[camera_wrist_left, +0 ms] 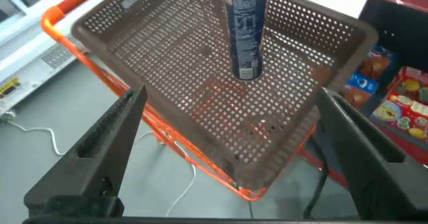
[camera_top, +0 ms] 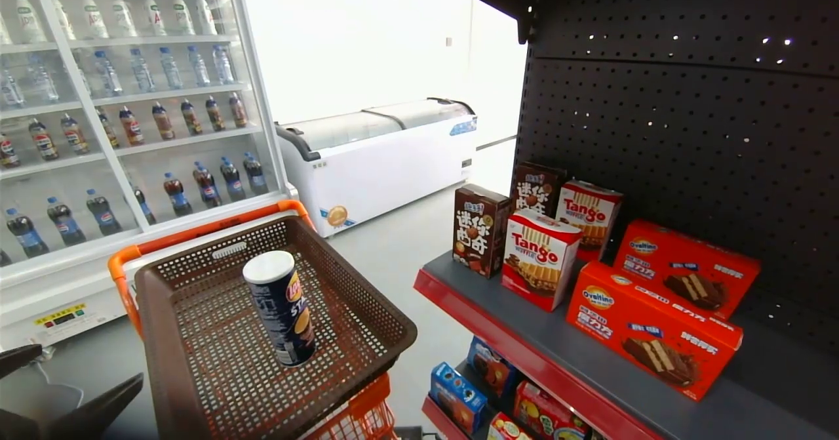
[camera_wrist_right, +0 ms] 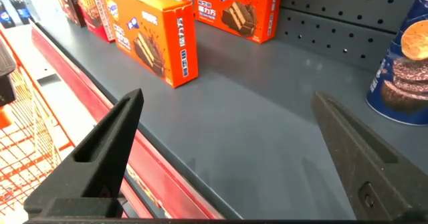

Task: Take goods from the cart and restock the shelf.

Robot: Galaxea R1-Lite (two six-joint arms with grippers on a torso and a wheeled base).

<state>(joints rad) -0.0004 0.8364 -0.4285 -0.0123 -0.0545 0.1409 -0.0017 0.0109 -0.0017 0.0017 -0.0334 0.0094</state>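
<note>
A tall can (camera_top: 282,309) is being carried upright at the middle of the cart's brown basket (camera_top: 393,307). Its base is sitting on the mesh floor and its white lid is pointing straight up, so its long axis is being presented vertically and its side wall is being left open to a grasp from the side. The left hand (camera_wrist_left: 231,97) is being held just outside the basket's near rim, above it and angled down into it, with its fingers (camera_wrist_left: 100,157) spread wide and nothing being gripped. From this hand the can is lying ahead and below, across the basket floor and roughly in line with the gap between the fingers. The right hand (camera_wrist_right: 227,98) is being held well away from the basket, over a bare stretch of the shelf (camera_wrist_right: 267,130) past the orange boxes (camera_wrist_right: 154,37), likewise spread and empty. The left hand is being judged the nearer, so the pick is probably being left to it: a reach forward and down, with the fingers closing across the can's width rather than along its height.
</note>
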